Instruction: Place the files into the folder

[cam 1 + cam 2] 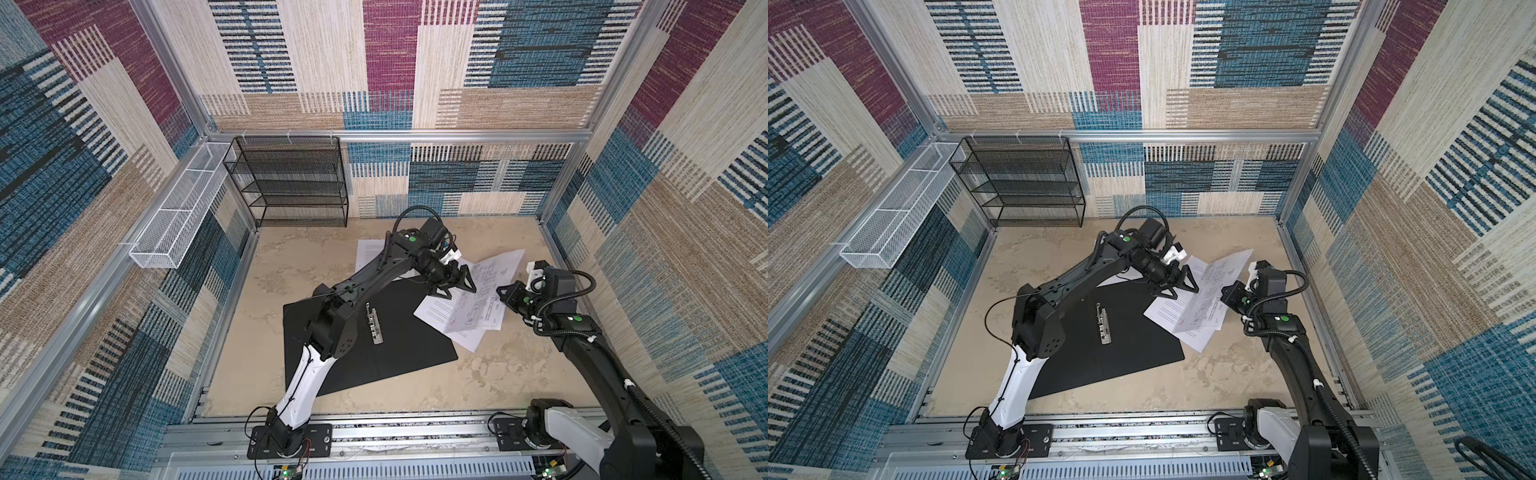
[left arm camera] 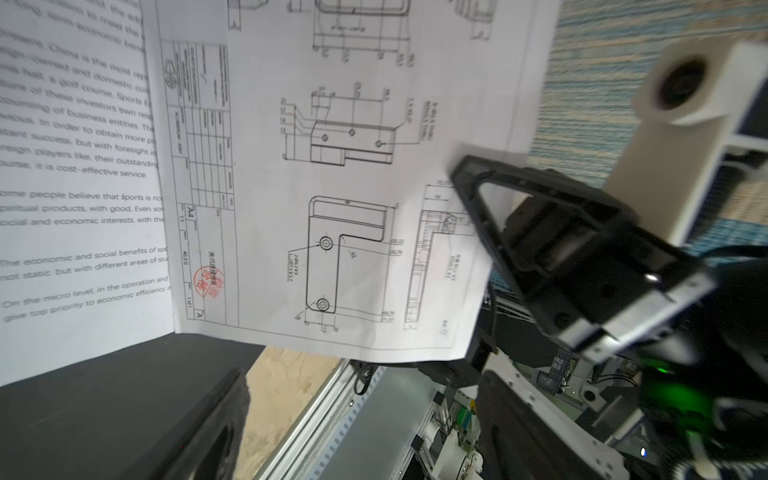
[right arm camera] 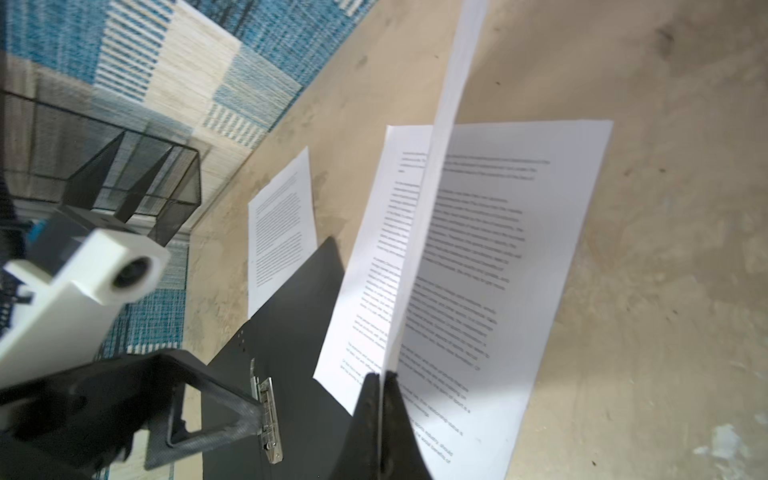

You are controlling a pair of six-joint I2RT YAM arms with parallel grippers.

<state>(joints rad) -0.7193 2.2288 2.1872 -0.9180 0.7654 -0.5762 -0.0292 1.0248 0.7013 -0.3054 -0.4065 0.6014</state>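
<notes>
The right gripper (image 3: 380,376) has its two black fingers (image 3: 365,419) pressed together on the edge of one drawing sheet (image 2: 332,187), a white page with line drawings of a bracket, a title table and a red stamp. The sheet is lifted off the table and tilted; the right wrist view shows it almost edge-on, rising away from the clamped fingertips. In both top views this gripper (image 1: 500,293) sits at the sheet's right side, and the page fans up toward the back wall.

The left gripper (image 1: 459,291) faces it from across the page with its triangular fingers spread wide apart and nothing visibly caught between them. The tips stand at the sheet's left edge, but whether they touch the paper cannot be told.

Beneath the raised page a text sheet (image 3: 498,249) lies flat on the beige table (image 1: 498,374), one corner resting on the folder (image 1: 399,345). The folder lies open in the middle of the table, black inside up, its metal spine clip (image 1: 374,324) bare and carrying no paper. A second text sheet (image 1: 370,253) lies behind the folder, partly under the left arm.

A black wire-mesh rack (image 1: 291,183) stands against the back wall, and a white mesh basket (image 1: 174,220) hangs on the left wall.
</notes>
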